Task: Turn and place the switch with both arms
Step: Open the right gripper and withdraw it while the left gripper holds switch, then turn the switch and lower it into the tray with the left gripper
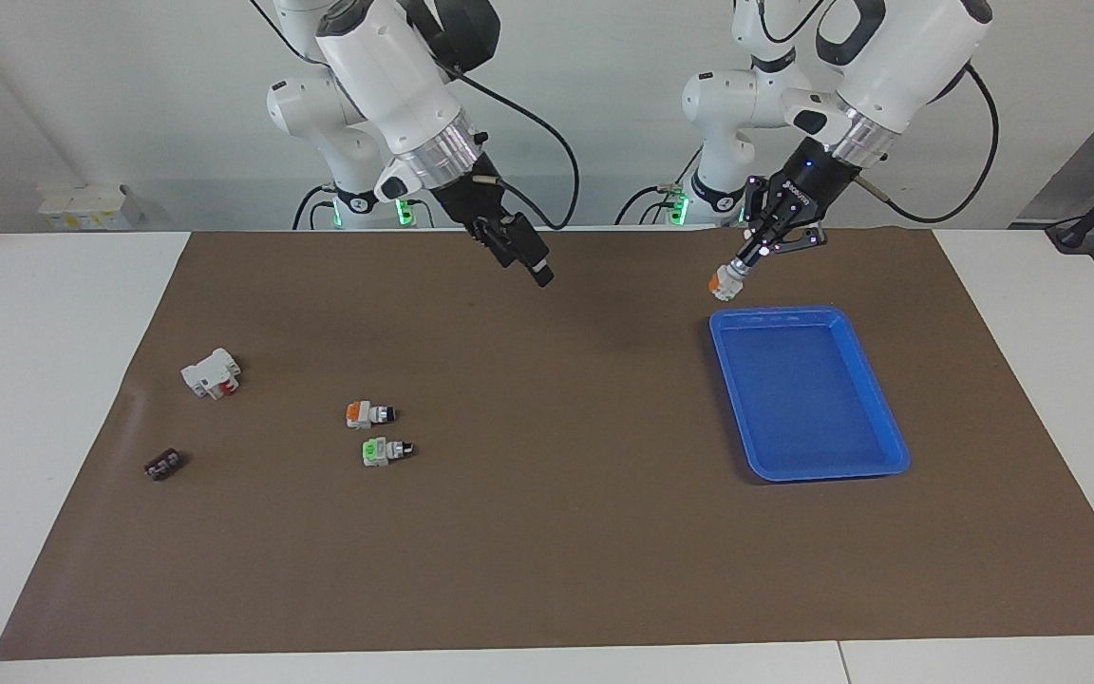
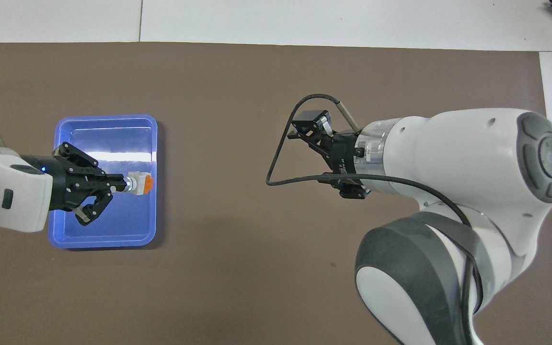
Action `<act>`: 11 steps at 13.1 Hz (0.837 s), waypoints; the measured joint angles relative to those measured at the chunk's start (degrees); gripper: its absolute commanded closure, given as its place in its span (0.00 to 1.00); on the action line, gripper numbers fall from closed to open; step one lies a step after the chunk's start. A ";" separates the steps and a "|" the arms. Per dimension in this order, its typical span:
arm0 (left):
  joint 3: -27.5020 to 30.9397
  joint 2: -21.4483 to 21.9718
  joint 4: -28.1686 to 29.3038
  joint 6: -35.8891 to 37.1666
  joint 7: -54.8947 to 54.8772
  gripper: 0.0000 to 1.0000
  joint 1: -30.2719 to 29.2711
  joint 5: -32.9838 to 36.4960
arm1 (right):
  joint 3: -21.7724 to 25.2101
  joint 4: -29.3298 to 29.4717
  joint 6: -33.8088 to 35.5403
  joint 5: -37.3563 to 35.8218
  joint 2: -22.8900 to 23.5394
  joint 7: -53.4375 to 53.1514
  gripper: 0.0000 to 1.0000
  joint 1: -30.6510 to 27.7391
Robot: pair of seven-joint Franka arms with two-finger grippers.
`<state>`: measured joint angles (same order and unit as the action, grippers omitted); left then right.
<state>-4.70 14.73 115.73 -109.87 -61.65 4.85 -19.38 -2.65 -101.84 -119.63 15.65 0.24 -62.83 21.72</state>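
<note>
The left pincer (image 1: 746,261) is clamped on the black knob end of the switch (image 1: 726,282), fingertips together around it and links splayed out to the sides. The switch hangs with its orange block end pointing down, in the air over the blue tray (image 1: 889,418), above the tray's edge nearest the middle of the desk. From overhead the same pincer (image 2: 121,183) and switch (image 2: 140,183) cover the tray's (image 2: 65,129) inside. The tray sits on the brown mat (image 1: 556,532) at the left arm's end of the desk (image 1: 53,399).

The right pincer (image 1: 523,255) hangs with its jaws spread apart, holding nothing, over bare mat near the middle of the desk.

Toward the right arm's end lie a second orange-ended switch (image 1: 368,413) and, just beside it and farther from the robots, a green-ended switch (image 1: 386,451). A white and red block (image 1: 210,372) and a small dark part (image 1: 163,465) lie closer still to that end.
</note>
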 measured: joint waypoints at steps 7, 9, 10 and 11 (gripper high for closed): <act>0.04 -6.95 0.03 -0.03 -0.17 1.00 -0.88 16.64 | 0.66 0.14 15.13 -12.59 -4.42 43.05 0.00 -21.56; 0.06 -10.06 0.13 -0.19 -0.14 1.00 -1.31 18.11 | 1.47 1.99 17.42 -15.27 -4.37 54.05 0.00 -26.56; 0.12 -11.62 0.25 -0.74 -0.14 1.00 -2.00 18.20 | 2.13 4.09 20.61 -15.41 -4.19 55.79 0.00 -26.83; 0.15 -12.97 0.52 -1.47 -0.15 1.00 -2.67 18.22 | 2.20 6.57 23.72 -15.41 -3.94 55.09 0.00 -26.57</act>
<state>-4.54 1.76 116.25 -111.34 -61.80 2.18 -1.15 -0.45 -95.27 -95.91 0.24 -3.70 -7.74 -4.85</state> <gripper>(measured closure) 0.903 0.000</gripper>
